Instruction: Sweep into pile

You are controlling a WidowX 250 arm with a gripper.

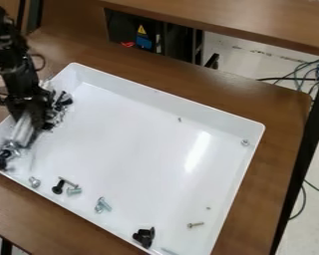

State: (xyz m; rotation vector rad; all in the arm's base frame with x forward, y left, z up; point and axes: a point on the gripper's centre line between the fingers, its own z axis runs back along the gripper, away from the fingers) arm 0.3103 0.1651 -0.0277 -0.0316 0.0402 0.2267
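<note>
The black gripper [28, 108] hangs at the left end of the white tray [132, 89]. Just below it is a pale, slanted, blurred piece [21, 130], and I cannot tell whether it is held. Dark and metal bits [61, 102] lie to its right against the tray's left side; a black part [2, 159] is in the left corner. Along the near side lie a bolt [34, 182], a black screw [58, 187], silver screws [74, 191], another pair [103, 204] and a black clip [144, 237]. Toward the right are a screw [195, 224] and a small nut-like piece [244, 142].
The tray's raised walls surround the loose hardware, with a tiny bit [179, 119] near the far wall. The brown table [268, 187] extends around the tray. Behind stands another wooden surface [235, 22], and cables [308, 74] lie on the floor at right.
</note>
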